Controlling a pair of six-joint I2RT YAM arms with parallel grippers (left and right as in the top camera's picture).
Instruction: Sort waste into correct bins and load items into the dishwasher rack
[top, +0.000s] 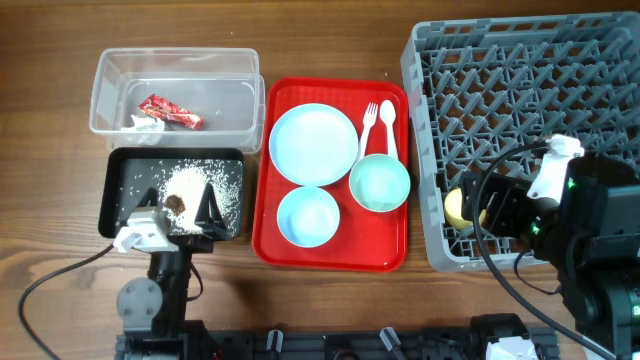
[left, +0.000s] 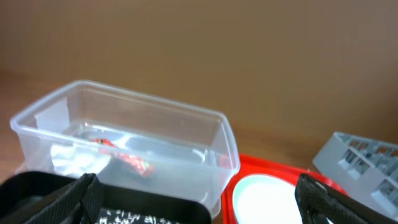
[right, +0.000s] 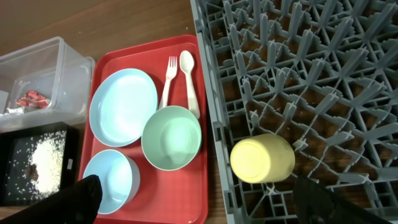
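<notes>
Finds left tool (top: 180, 208) with fingers spread wide and gripping nothing, hanging over near end of black tray (top: 112, 185). Confirms same spread in left wrist view.

Finds right tool (right: 196, 186) likewise spread wide and empty, poised above near-left corner of rack (top: 520, 90). Locates cup (right: 261, 158) inside rack at that corner, lying on its side among the pegs, clear of both fingers.

Records tub (top: 105, 95) at far left of counter (top: 330, 40), with black tray just beside it on the near side. Notes wrapper (top: 170, 112) and napkin (top: 143, 125) lying in tub, napkin to the left of wrapper. Notes rice (top: 210, 185) scattered across black tray, thickest near its middle, with lump (top: 176, 203) sitting in the rice.

Places red tray (top: 262, 200) between the bins and rack, close to both. Counts on it:
- plate (top: 313, 145) at far left
- blue bowl (top: 308, 216) at near side, just beside plate
- mint bowl (top: 379, 182) at right, touching plate's edge as seen from overhead
- fork (top: 368, 125) and spoon (top: 388, 120) side by side at far right, handles running toward mint bowl, fork nearer plate.
</notes>
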